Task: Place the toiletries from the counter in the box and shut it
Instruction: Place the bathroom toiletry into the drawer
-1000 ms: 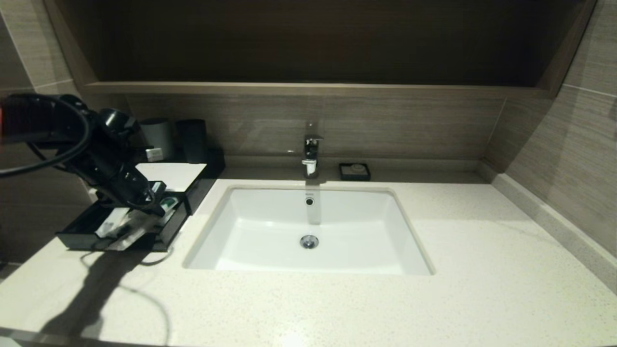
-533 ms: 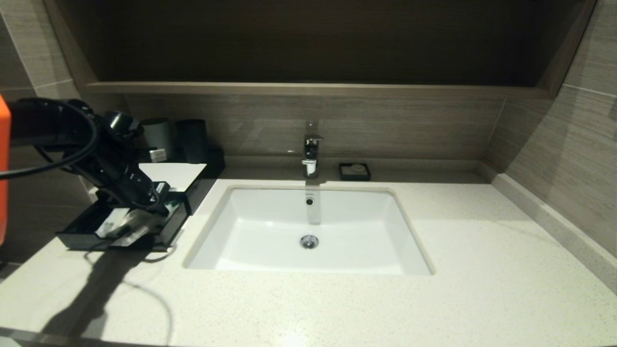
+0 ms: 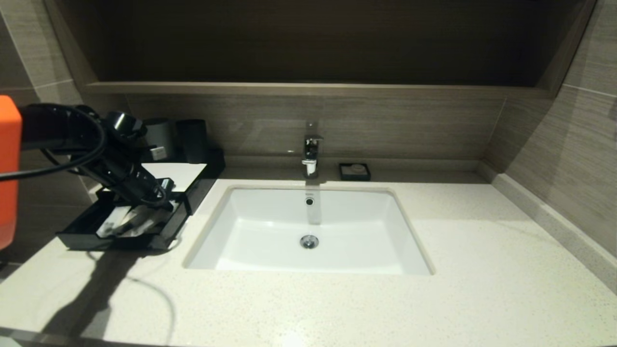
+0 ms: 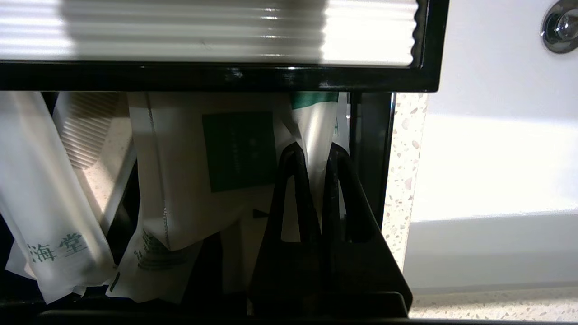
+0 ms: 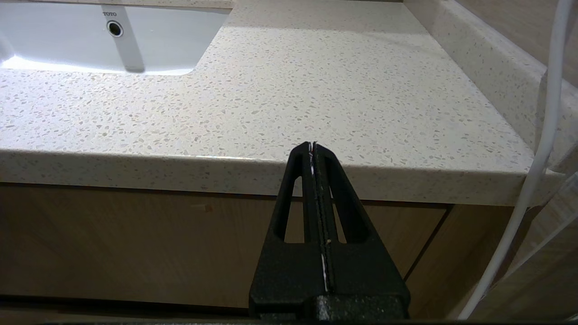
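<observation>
At the left of the head view, the black left gripper [image 3: 161,200] and translucent white sachets [image 3: 130,222] fill the black box's shallow open drawer [image 3: 79,236]. Dark cylindrical cups [image 3: 192,140] block the space behind it. The cream speckled stone counter [image 3: 482,270] lies open at centre and right.

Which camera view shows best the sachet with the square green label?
The left wrist view: the sachet with the square green label fills the open drawer, beside the shut left gripper. In the head view the sachets are only a pale heap under the arm. The right wrist view shows none.
</observation>
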